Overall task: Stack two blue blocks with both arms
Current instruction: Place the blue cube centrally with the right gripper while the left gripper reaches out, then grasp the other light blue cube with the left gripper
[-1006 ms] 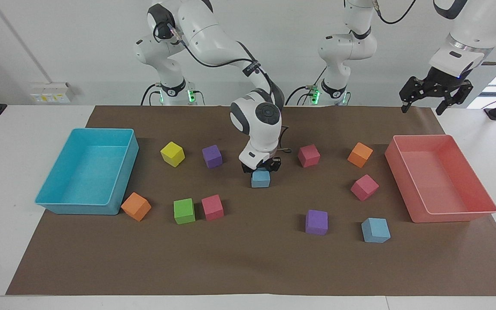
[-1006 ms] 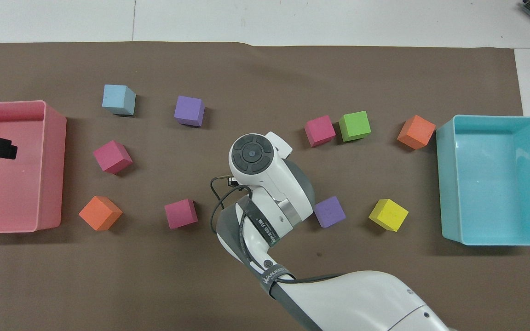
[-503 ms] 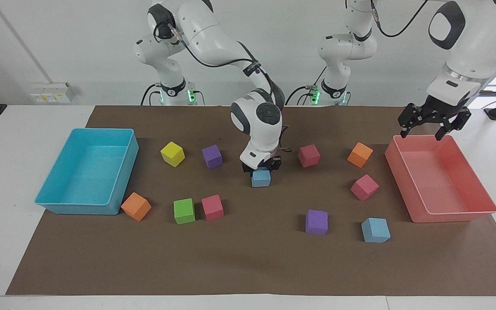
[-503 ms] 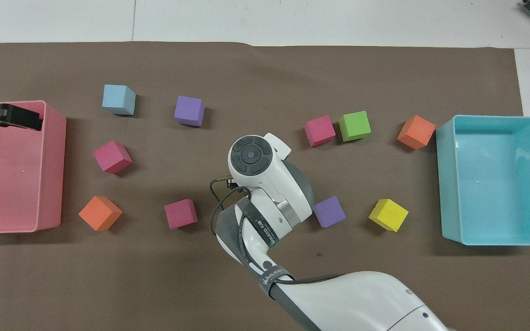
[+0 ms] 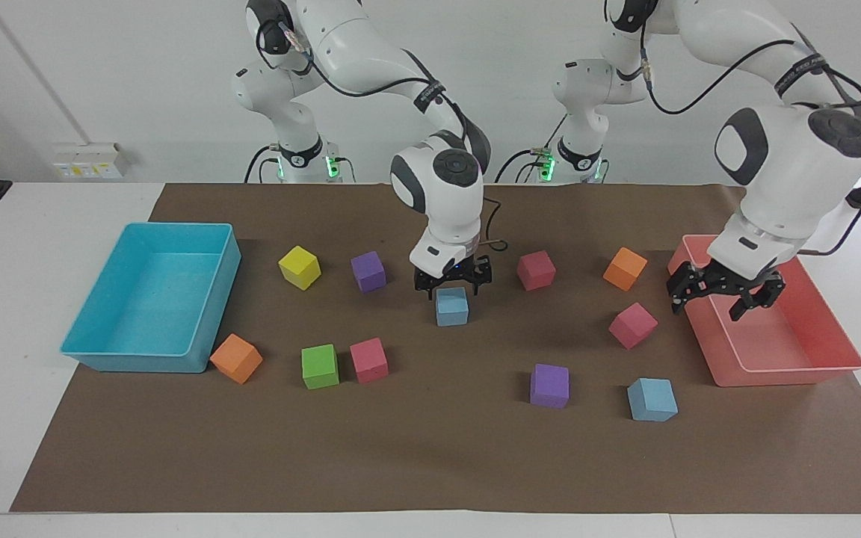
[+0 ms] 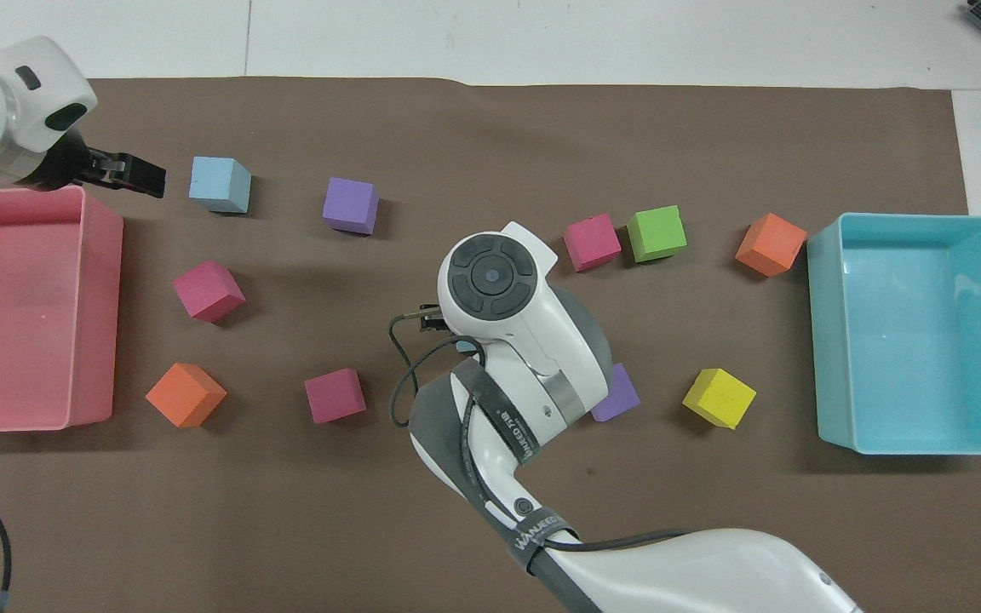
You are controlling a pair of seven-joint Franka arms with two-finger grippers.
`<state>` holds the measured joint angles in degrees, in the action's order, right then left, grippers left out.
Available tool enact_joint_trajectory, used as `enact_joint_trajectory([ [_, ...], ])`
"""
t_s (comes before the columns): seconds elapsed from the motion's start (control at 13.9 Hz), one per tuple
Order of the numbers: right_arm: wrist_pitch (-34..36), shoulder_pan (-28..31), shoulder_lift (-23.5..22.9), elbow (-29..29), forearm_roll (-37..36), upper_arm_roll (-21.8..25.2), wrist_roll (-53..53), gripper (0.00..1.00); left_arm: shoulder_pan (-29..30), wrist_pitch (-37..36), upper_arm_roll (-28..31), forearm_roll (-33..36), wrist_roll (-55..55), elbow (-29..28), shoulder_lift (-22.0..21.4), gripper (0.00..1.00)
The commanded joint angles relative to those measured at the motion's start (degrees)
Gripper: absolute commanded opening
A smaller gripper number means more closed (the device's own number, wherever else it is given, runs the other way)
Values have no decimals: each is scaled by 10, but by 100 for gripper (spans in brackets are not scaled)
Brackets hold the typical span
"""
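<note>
The right gripper (image 5: 451, 285) hangs spread just above a blue block (image 5: 452, 306) mid-table, apparently not touching it. The left gripper (image 5: 722, 294), spread too, is over the pink tray's (image 5: 789, 373) rim at the left arm's end. The second block (image 5: 652, 399) lies near the table's edge farthest from the robots.

You see a white table (image 5: 42, 209) under a brown mat (image 5: 430, 463), white wall (image 5: 139, 75), socket box (image 5: 87, 161).

A white desk (image 5: 49, 217) carries a brown mat (image 5: 430, 463). On the mat, coloured foam cubes lie scattered around a blue block (image 5: 451, 307) at its centre, between a turquoise tray (image 5: 102, 351) and a pink tray (image 5: 789, 377).
</note>
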<state>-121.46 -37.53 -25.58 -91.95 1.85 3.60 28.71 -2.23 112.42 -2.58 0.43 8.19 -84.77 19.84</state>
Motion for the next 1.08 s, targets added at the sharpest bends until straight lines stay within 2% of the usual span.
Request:
enact_joint_trajectory([
  [0.0,0,53,39,-30,9,-7,-70,100,-8,67,5,1,-5,18,51,100],
  [0.14,-3,78,48,-45,54,-8,-120,100,-11,109,5,-1,-5,10,75,100],
  [0.43,-7,127,55,-77,259,-7,-261,100,-9,180,5,-3,-7,8,117,100],
  [0.65,-11,137,66,-110,331,-7,-282,100,-29,258,5,-3,-54,-23,148,100],
  [0.79,-16,143,63,-118,393,-7,-318,99,-31,276,5,-3,-62,-39,157,100],
  [1.01,-17,164,62,-139,446,-7,-392,74,-24,274,6,-3,-61,-41,157,100],
])
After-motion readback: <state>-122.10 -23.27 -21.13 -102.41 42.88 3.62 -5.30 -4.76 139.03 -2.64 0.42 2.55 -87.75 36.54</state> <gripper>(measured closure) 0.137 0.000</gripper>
